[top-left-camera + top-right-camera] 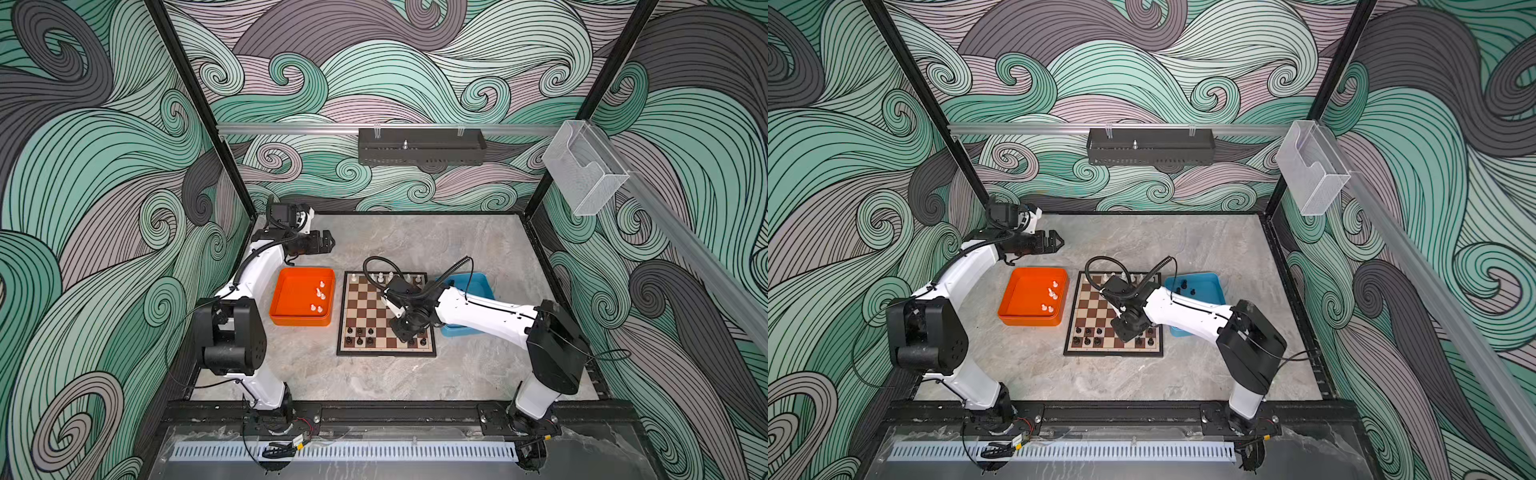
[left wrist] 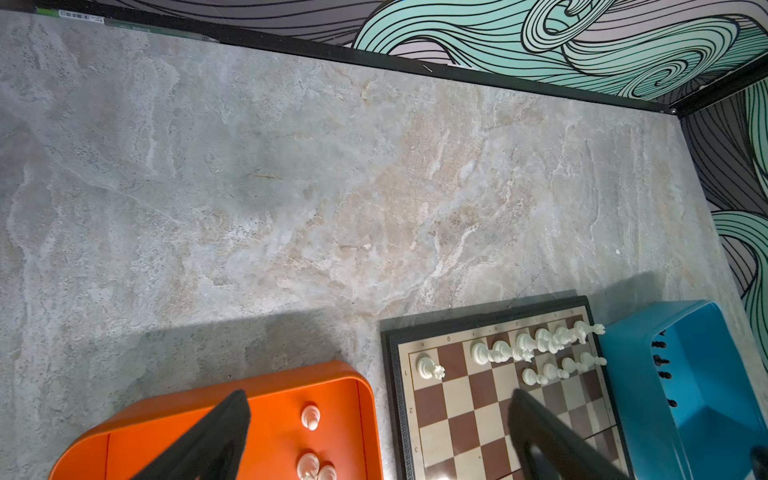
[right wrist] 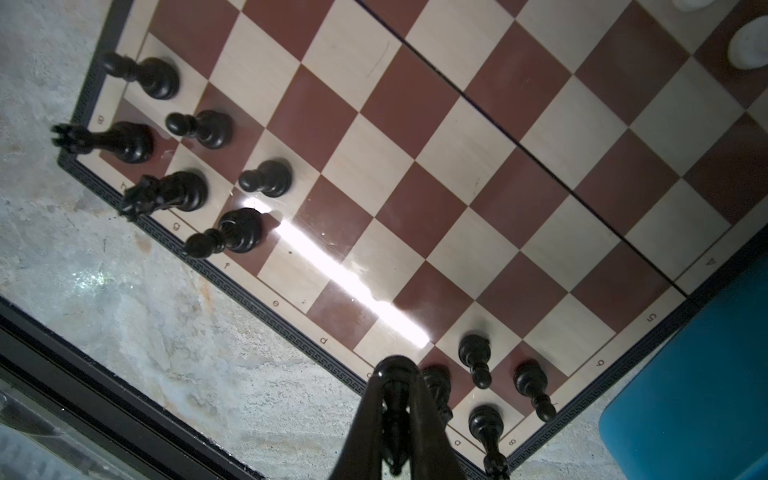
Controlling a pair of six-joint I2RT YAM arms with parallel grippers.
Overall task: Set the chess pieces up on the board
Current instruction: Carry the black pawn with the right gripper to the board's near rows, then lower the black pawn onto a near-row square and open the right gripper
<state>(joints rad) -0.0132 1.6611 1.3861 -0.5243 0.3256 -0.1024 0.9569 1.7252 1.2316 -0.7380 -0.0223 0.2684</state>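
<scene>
Right gripper (image 3: 395, 368) is closed on a black chessman (image 3: 394, 405), whose long axis runs in line with the fingers. It hangs over the near edge of the board (image 3: 457, 166), just beside the black men (image 3: 476, 357) of one corner. Judged target: the vacant back-row squares lying toward the other black group (image 3: 187, 191). Left gripper (image 1: 328, 241) stands wide open beyond the orange tray (image 1: 286, 321), well apart from the board. White men (image 1: 319, 296) lie in that tray.

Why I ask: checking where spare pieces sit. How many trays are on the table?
2: the orange tray left of the board, the blue tray right of it, partly under the right arm.
</scene>
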